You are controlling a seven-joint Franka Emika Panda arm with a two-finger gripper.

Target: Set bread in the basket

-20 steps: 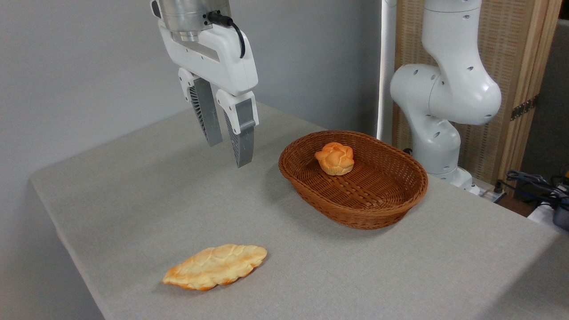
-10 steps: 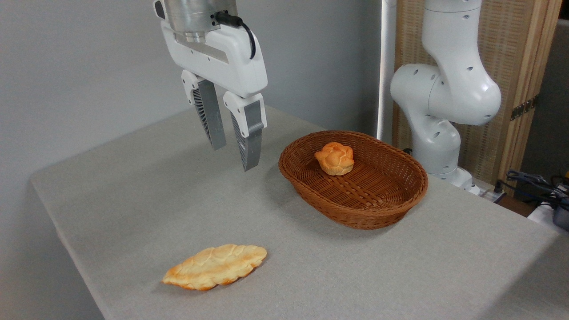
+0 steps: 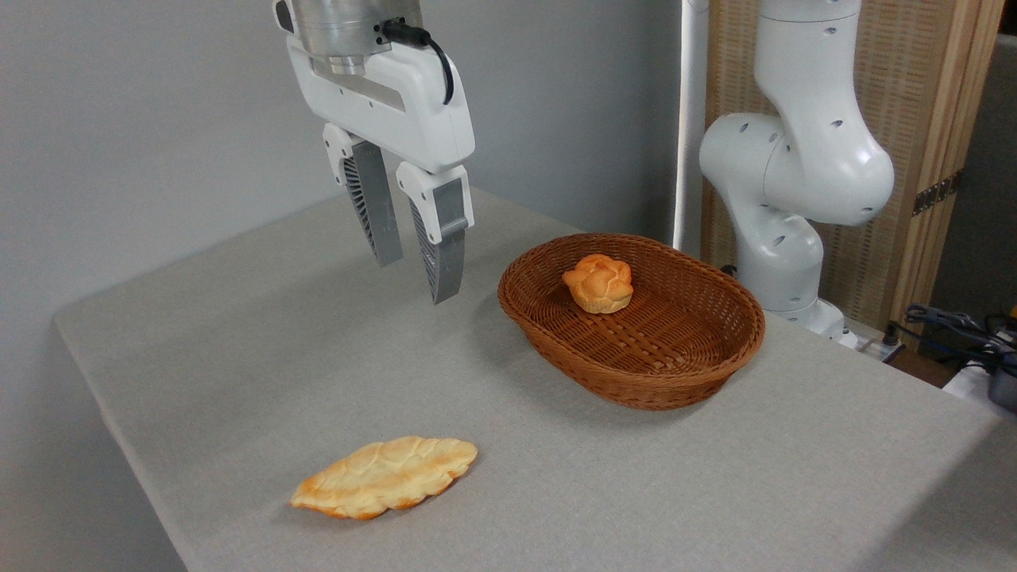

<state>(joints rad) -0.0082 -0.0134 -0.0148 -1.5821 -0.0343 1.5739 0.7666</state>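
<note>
The bread (image 3: 598, 283), a small round golden-orange bun with a knotted top, sits inside the oval brown wicker basket (image 3: 715, 361), toward its far left end. My gripper (image 3: 415, 278) hangs in the air above the table, left of the basket and well apart from the bun. Its two grey fingers (image 3: 442, 238) point down with a gap between them and nothing held, so it is open.
A long flat leaf-shaped pale golden bread (image 3: 385, 476) lies on the grey table (image 3: 262, 357) near the front edge. The white robot base (image 3: 786, 175) stands behind the basket at the right, with cables (image 3: 961, 326) at the far right.
The gripper moved a little right from a second ago, and now holds still. The bun and the basket stayed put.
</note>
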